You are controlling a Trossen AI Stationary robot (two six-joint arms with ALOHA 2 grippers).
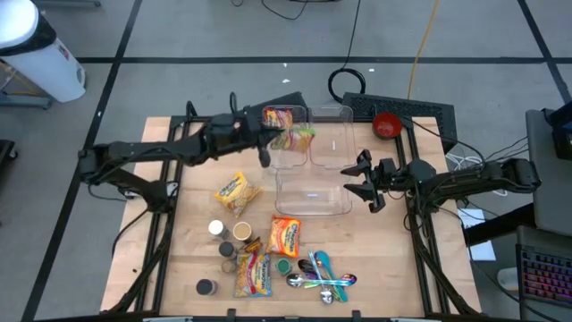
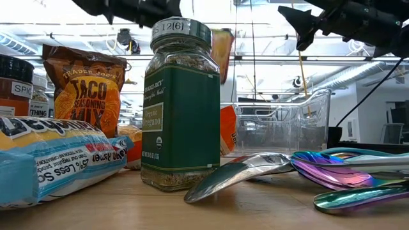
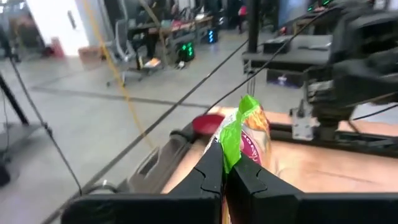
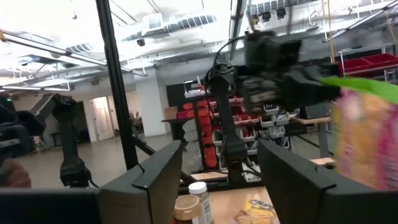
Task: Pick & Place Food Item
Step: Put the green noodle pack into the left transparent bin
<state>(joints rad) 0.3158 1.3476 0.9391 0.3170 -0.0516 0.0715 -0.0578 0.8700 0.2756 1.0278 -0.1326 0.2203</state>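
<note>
1. The left gripper (image 1: 268, 136) hung above the table's far middle, its fingers pinched on the green edge of a snack packet (image 1: 299, 135); the left wrist view showed the two fingers pressed together on that edge.
2. The packet dangled over the two clear plastic bins (image 1: 311, 174), near the seam between the far-left bin, which already held a food packet (image 1: 278, 117), and the far-right bin.
3. The right gripper (image 1: 365, 182) waited just beside the bins' right wall, fingers spread and holding nothing.
4. Judged as the placing step: it would go best by centring the packet over one bin's opening, lowering until its bottom was below the rim, then letting go, so the limp packet would not drape over the wall.
5. The rims and the divider were the edges to clear; the packet hung close to the divider.
6. Open room lay above the bins and toward the left arm's side. The right gripper crowded the right wall; the ramen packets (image 1: 284, 236), spice jars (image 1: 242, 232) and spoons (image 1: 323, 274) filled the near table.
</note>
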